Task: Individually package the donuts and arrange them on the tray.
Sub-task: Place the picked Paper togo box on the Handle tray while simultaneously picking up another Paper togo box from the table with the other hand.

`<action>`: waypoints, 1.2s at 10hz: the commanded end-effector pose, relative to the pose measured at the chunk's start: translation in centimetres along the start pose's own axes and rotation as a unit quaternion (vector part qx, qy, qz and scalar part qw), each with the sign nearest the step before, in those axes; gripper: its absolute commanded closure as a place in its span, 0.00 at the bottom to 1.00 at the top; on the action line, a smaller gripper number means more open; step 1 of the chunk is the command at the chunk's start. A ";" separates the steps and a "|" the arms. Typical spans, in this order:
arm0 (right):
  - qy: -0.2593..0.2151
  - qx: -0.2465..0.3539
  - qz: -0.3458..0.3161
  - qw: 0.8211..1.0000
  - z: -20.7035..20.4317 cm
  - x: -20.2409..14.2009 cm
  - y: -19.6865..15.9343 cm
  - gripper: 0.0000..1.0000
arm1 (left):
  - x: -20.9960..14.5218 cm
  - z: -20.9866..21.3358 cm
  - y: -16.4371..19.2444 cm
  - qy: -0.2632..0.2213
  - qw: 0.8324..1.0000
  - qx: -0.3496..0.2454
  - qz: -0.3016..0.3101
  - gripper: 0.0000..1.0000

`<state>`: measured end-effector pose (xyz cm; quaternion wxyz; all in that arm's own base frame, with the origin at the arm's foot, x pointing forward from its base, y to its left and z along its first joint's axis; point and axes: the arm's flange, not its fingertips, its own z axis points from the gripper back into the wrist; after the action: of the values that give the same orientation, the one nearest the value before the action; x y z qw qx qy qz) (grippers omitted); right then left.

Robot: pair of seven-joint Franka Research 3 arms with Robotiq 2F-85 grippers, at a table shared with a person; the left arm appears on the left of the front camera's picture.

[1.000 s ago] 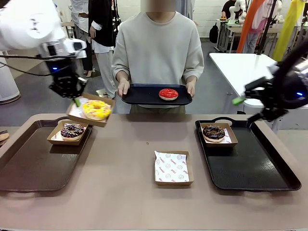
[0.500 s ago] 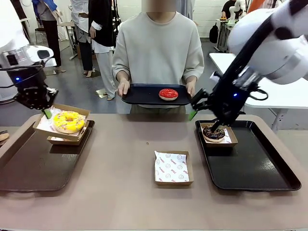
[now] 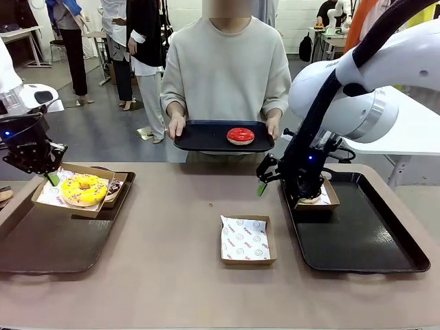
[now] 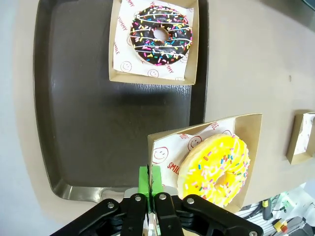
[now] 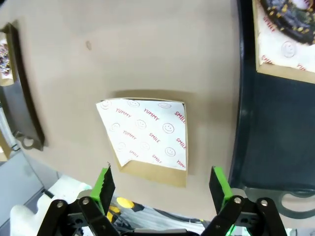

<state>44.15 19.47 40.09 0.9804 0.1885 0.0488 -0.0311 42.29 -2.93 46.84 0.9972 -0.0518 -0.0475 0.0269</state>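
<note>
- At 6 o'clock in the left wrist view: left gripper (image 4: 151, 179), pinched fully shut on the rim and liner of a box (image 4: 246, 123), held in the air over the rim of the left tray (image 4: 74, 98).
- Riding in that box, at 2 o'clock from the pads: yellow donut (image 4: 216, 169).
- At 12 o'clock, across bare tray: sprinkle donut (image 4: 161, 35), boxed and set down.
- Right gripper (image 5: 162, 186): spread wide, holding nothing, hovering above the table, with the empty box (image 5: 147, 135) at 12 o'clock from the fingertips.
- At 2 o'clock from there: chocolate donut (image 5: 290, 14), boxed, on the right tray (image 5: 266, 123).
- At 12 o'clock of the table in the front view: red donut (image 3: 240, 135), unboxed, on a small tray (image 3: 199, 141) in a person's hands.
- Step in hand, by judgement: setting the yellow box down beside the sprinkle one. Two donuts already packed and placed, one in the air, the red one left.
- Next move probably calls for lowering the box level and clear of its neighbour, then letting go. For the right side, likely the empty box or the red donut; cannot tell which.
- Readable on the liners: "YUMMY" and "SMILE" in red, among smiley faces.
</note>
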 end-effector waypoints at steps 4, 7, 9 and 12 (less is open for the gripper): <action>-0.005 0.010 0.000 1.000 0.9 -0.2 0.2 0.00 | -0.1 0.3 -0.2 0.005 1.000 0.001 0.001 0.99; -0.007 0.004 0.000 1.000 0.8 -0.1 0.0 0.00 | -0.1 0.3 -0.2 0.005 1.000 0.001 0.001 0.99; -0.026 -0.102 0.014 0.994 -1.4 -0.6 2.3 0.00 | -0.1 -0.5 0.5 0.007 1.000 0.014 0.000 0.99; -0.007 -0.188 0.017 0.982 -5.6 -1.1 5.3 0.00 | -1.2 -0.9 3.8 0.012 1.000 0.008 0.014 0.99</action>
<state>41.89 24.82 37.26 0.9988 0.0309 0.0374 0.0076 41.85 -0.95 45.67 0.9973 -0.0475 -0.0353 0.0424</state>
